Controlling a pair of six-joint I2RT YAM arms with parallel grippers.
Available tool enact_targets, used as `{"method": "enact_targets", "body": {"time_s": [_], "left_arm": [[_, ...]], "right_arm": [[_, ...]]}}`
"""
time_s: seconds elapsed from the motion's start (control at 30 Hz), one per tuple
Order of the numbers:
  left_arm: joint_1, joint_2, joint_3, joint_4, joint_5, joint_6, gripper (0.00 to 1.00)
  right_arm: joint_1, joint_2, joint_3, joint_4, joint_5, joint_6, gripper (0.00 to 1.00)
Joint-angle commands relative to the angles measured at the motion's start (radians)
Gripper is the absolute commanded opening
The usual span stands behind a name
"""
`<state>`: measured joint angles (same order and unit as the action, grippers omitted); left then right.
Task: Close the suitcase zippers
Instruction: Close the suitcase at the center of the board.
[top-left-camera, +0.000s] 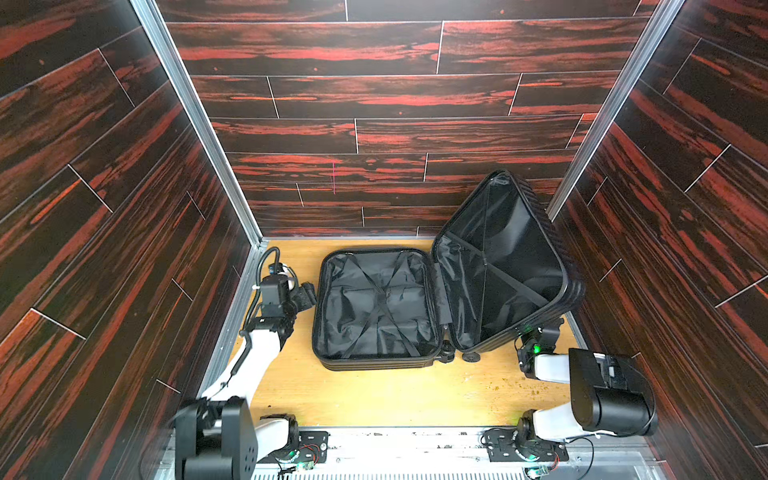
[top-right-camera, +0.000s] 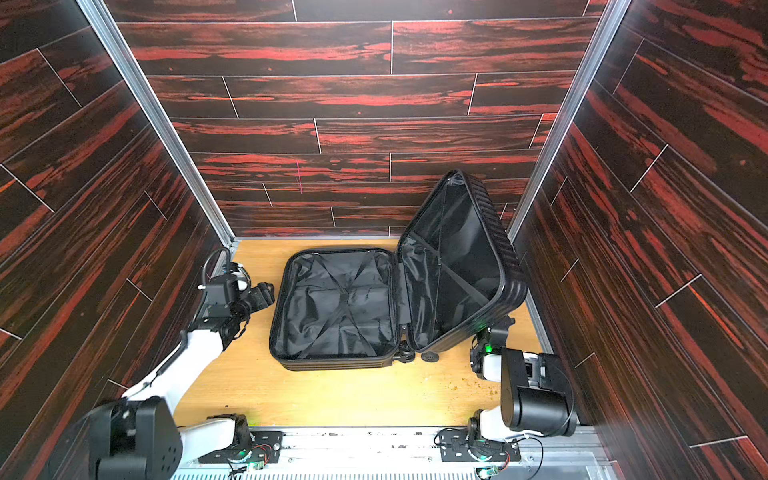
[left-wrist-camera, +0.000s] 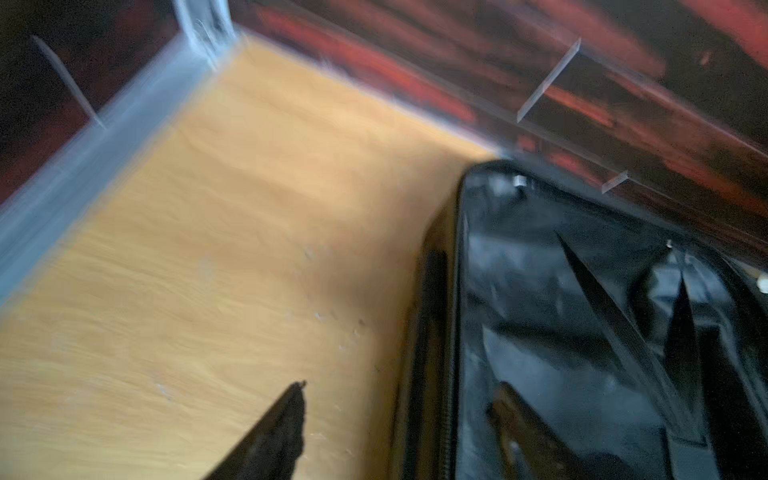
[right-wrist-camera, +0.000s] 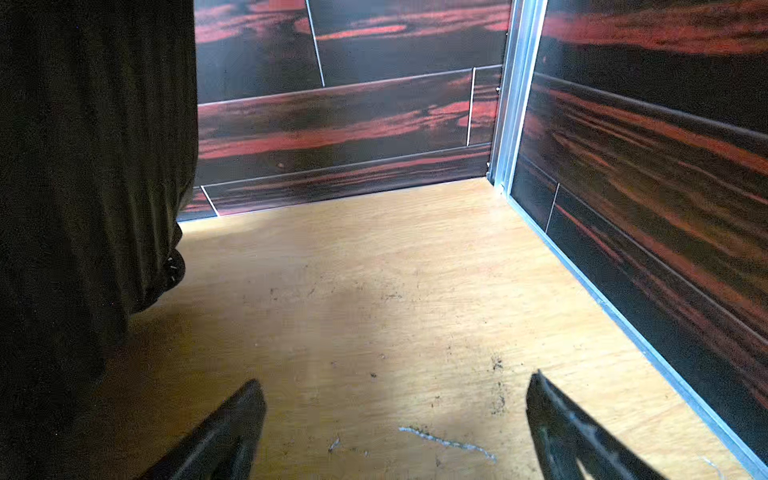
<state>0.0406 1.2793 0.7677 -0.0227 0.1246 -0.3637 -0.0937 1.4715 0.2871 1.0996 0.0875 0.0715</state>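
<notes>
left arm (top-left-camera: 257, 357) stretched forward from base, elbow bent, left wrist (top-left-camera: 274, 293) turned inward; left gripper (top-left-camera: 308, 291) low, fingers (left-wrist-camera: 286, 419) parted, wrist view blurred
right arm (top-left-camera: 548, 368) folded close to base, upper link raised; right gripper (right-wrist-camera: 395, 415) low, pointing forward, fingers (right-wrist-camera: 232, 432) spread wide

top views sharp and bright, left wrist motion-blurred, right wrist sharp, dark only at left edge

Suitcase (top-left-camera: 376, 307) on table (top-left-camera: 395, 395), left claw (top-left-camera: 309, 292) beside (leftward)
</notes>
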Motion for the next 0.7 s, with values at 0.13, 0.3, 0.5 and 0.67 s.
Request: {"method": "enact_targets", "body": {"time_s": [0.13, 0.3, 0.5, 0.67], "left_arm": [[-0.001, 0.111, 0.079, -0.098, 0.127, -0.001, 0.57], [-0.001, 0.173, 0.105, -0.11, 0.095, 0.005, 0.42], [-0.001, 0.231, 0.128, -0.094, 0.123, 0.006, 0.22], [-0.001, 0.273, 0.139, -0.084, 0.151, -0.001, 0.23]], "right_arm": [[0.003, -0.019, 0.007, -0.021, 0.014, 0.014, 0.99], [0.004, -0.04, 0.014, -0.051, 0.028, 0.019, 0.99], [0.003, -0.079, 0.01, -0.076, 0.055, 0.027, 0.99], [0.004, -0.093, 0.025, -0.115, 0.059, 0.03, 0.99]]}}
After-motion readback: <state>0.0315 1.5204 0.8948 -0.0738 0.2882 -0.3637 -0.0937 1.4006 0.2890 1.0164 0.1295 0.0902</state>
